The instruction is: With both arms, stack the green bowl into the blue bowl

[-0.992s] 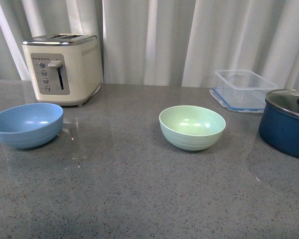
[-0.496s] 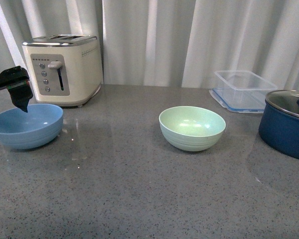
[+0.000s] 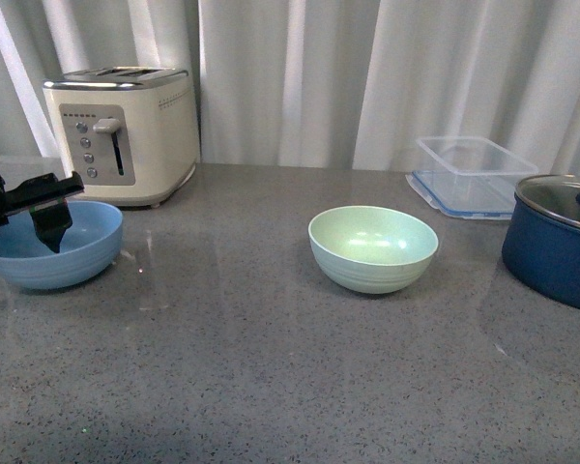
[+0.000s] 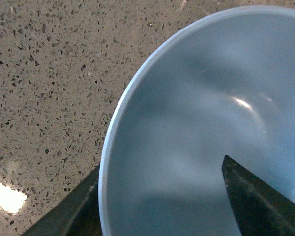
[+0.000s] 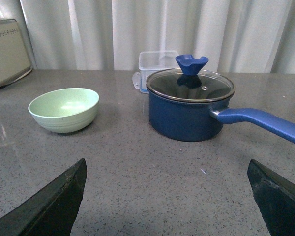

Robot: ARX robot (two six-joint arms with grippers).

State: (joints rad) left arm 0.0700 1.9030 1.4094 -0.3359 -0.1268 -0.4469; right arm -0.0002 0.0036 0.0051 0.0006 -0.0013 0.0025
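The blue bowl [image 3: 89,247] stands at the left of the grey counter. My left gripper [image 3: 19,249] is open and straddles its rim at the left edge of the front view. In the left wrist view one finger [image 4: 258,199] is inside the blue bowl [image 4: 196,123] and the other finger [image 4: 71,214] is outside its rim. The green bowl [image 3: 373,247] stands upright and empty at the counter's middle. It also shows in the right wrist view [image 5: 64,109]. My right gripper [image 5: 167,196] is open and empty low over bare counter, well short of the green bowl. It is out of the front view.
A cream toaster [image 3: 126,130] stands behind the blue bowl. A clear plastic container [image 3: 469,172] is at the back right. A navy pot with a glass lid [image 3: 556,242] stands at the right, its handle [image 5: 265,123] pointing away from the green bowl. White curtains close the back.
My left arm came in from the left and lowered. Its finger went from above the blue bowl's rim down into the bowl. Both bowls have stayed in place.
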